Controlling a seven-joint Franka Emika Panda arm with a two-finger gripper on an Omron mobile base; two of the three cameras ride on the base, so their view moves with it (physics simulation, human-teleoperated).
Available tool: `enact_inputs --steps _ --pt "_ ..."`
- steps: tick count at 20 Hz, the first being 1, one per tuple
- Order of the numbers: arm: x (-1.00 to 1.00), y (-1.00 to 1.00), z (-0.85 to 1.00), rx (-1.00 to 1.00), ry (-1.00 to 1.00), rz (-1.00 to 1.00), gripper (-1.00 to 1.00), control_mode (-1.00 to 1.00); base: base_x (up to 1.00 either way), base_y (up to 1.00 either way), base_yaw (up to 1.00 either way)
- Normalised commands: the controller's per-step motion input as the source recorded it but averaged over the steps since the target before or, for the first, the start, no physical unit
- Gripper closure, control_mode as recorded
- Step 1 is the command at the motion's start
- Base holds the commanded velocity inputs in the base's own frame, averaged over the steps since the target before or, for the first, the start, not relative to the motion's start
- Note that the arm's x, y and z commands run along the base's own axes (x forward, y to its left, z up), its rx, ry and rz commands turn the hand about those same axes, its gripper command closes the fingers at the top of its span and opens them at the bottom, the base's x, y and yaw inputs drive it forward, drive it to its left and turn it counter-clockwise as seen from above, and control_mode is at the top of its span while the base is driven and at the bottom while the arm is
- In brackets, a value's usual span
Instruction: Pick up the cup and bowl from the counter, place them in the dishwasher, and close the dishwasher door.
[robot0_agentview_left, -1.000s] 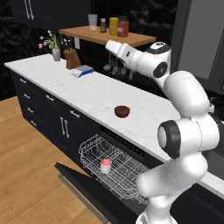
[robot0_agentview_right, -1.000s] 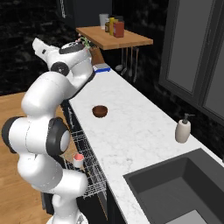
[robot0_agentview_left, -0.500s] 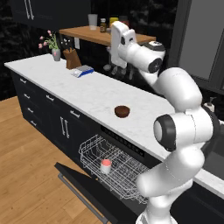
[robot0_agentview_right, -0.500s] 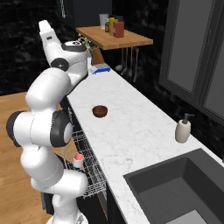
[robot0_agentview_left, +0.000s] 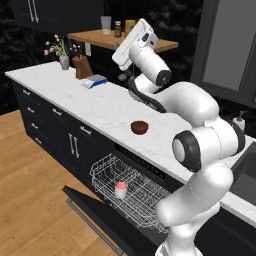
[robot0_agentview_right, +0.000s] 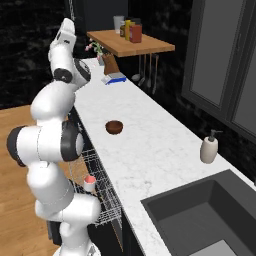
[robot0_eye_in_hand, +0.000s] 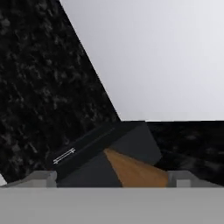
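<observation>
The cup (robot0_agentview_left: 120, 189) stands in the dishwasher (robot0_agentview_left: 131, 189) rack, below the bowl (robot0_agentview_left: 140, 127) on the counter (robot0_agentview_left: 95, 102).

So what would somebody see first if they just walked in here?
Probably the big white robot arm, bent up high with its hand raised near the wooden shelf. Next, the open dishwasher door down low, with the white wire rack pulled out and the cup with its red top standing in it. Then the little dark-brown bowl, sitting alone on the white marble counter.
</observation>
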Motion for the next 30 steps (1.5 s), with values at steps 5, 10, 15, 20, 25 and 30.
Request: enact_inputs --steps 5,10,15,20,25,30 --pt "-0.29 -0.36 0.64 0.72 0.73 0.0 -1.0 -1.0 0.0 0.0 0.0" --pt "-0.41 -0.39 0.36 0.51 0.96 0.0 -1.0 -1.0 0.0 0.0 0.0" --pt "-0.2 -0.27 -0.02 0.36 1.0 0.0 -1.0 -1.0 0.0 0.0 0.0" --pt "0.0 -0.05 -0.69 0.21 0.92 0.0 -1.0 -1.0 0.0 0.0 0.0" --pt "0.0 0.0 -1.0 -0.03 0.59 0.0 -1.0 -1.0 0.0 0.0 0.0" --pt "-0.1 0.0 -1.0 -0.25 0.19 0.0 -1.0 -1.0 0.0 0.0 0.0"
